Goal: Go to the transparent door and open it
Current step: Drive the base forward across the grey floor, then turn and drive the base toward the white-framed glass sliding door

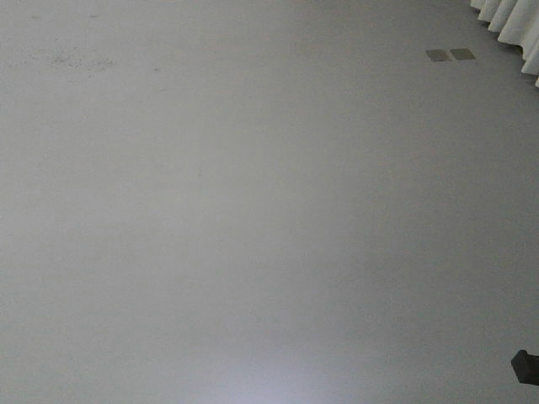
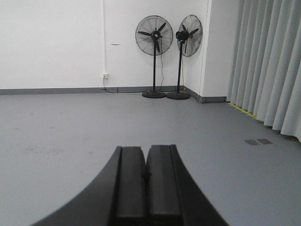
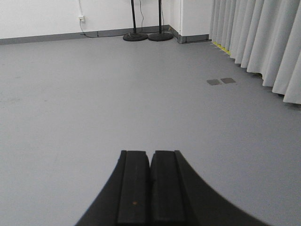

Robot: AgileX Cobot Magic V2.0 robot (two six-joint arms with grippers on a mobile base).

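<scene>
Progress: barely begun, by our reckoning; neither the drive-up nor the opening looked done.
Door: transparent door wasn't in any of the 3 views, so we couldn't place it. No glass panel, frame or handle seen.
Front view: we saw only bare grey floor (image 1: 253, 210), a bit of curtain (image 1: 509, 21) top right, and a small dark object (image 1: 525, 366) at the lower right edge; couldn't tell what it was.
Left gripper (image 2: 146, 150): fingers pressed together, no gap betw. the pads, nothing held; pointed across open floor toward the white wall (image 2: 51, 42).
Right gripper (image 3: 150, 155): same, pads flush together, empty; aimed along the floor w/ the curtain on its right.
Left to do: find the door, roll the base up to it, get a gripper on the handle, slide the panel open. All of that remained, as we judged it.
Count, grippers: 2, both empty.
Count, fans: 2 pedestal units in the far corner, first fan (image 2: 154, 35) and second fan (image 2: 189, 29), bases just beside each other.
Count, floor plates (image 2: 251, 142): 2 small dark squares, side by side, near the curtain's foot.
Count, wall socket (image 2: 105, 75): 1, low on the white wall.
Count, curtain: 1 long pleated run along the right side.
Count, doors: 0 in view.
</scene>
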